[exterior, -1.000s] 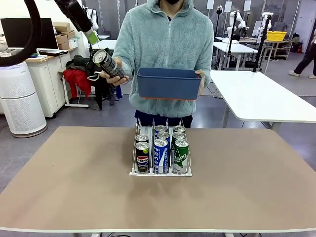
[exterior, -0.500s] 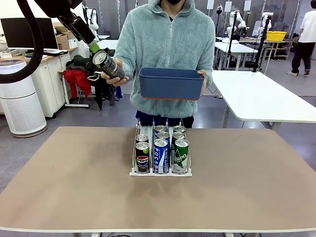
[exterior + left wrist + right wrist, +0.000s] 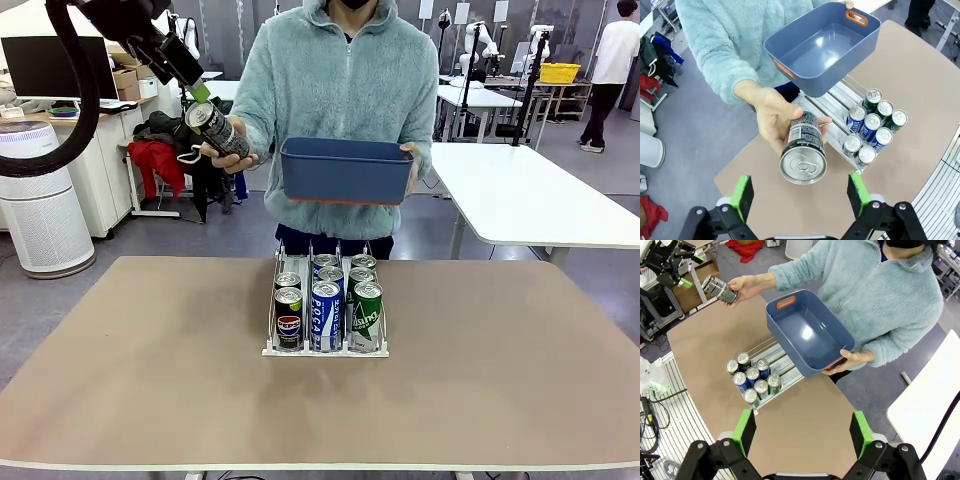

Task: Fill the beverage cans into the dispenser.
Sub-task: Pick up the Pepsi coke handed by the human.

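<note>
A person's hand (image 3: 767, 112) holds out a dark can (image 3: 803, 155) with its silver top towards me. My left gripper (image 3: 800, 194) is open, a green pad on either side just short of that top. From the front, the left gripper (image 3: 198, 88) hangs close above the can (image 3: 218, 130), left of the person. The dispenser (image 3: 325, 353) stands mid-table with several cans in its lanes: a Pepsi can (image 3: 289, 325), a blue-and-white can (image 3: 326, 315) and a green can (image 3: 367, 315) at the front. My right gripper (image 3: 802, 432) is open, high above the table, holding nothing.
The person's other hand holds an empty dark blue bin (image 3: 345, 170) above the far table edge, over the back of the dispenser (image 3: 782, 367). The rear of the lanes (image 3: 832, 107) is bare. Bare tabletop (image 3: 480, 380) lies on both sides.
My left gripper has come down and to the right, closer to the top of the held can. The person's hands, the bin and the dispenser have stayed put.
</note>
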`<state>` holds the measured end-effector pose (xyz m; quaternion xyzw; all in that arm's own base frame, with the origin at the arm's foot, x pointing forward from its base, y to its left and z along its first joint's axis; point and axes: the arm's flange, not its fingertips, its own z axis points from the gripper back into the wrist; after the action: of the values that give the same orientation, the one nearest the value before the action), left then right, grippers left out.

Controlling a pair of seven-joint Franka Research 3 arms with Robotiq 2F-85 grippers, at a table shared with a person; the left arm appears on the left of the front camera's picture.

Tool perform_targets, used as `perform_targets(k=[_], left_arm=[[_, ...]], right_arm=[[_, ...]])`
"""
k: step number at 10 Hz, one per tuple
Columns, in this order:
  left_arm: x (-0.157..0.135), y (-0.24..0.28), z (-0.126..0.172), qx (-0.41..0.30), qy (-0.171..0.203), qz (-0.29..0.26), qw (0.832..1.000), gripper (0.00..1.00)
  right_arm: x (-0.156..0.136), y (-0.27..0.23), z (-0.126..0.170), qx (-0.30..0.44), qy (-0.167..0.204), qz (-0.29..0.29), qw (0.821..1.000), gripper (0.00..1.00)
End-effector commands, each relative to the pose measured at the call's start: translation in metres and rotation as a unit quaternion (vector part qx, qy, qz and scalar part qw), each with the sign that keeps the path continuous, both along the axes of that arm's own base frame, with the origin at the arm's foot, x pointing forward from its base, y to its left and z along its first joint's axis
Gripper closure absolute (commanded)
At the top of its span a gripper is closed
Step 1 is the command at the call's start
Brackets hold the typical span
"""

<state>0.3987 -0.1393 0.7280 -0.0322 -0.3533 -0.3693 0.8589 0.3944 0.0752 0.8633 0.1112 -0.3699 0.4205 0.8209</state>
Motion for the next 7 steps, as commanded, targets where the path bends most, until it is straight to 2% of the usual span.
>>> perform_targets(k=[1,4,7], left_arm=[[0.001,0.0,0.0,-0.003,0.002,0.002,1.0,0.0],[0.023,-0.006,-0.025,-0.037,-0.011,0.007,0.999,0.0],[0.03,-0.011,-0.046,-0.058,-0.009,0.006,0.998,0.0]], right_arm=[[-0.001,0.001,0.0,0.003,0.003,-0.005,1.0,0.0],[-0.001,0.001,0.0,0.003,0.003,-0.005,1.0,0.0],[-0.001,0.001,0.0,0.003,0.003,-0.005,1.0,0.0]])
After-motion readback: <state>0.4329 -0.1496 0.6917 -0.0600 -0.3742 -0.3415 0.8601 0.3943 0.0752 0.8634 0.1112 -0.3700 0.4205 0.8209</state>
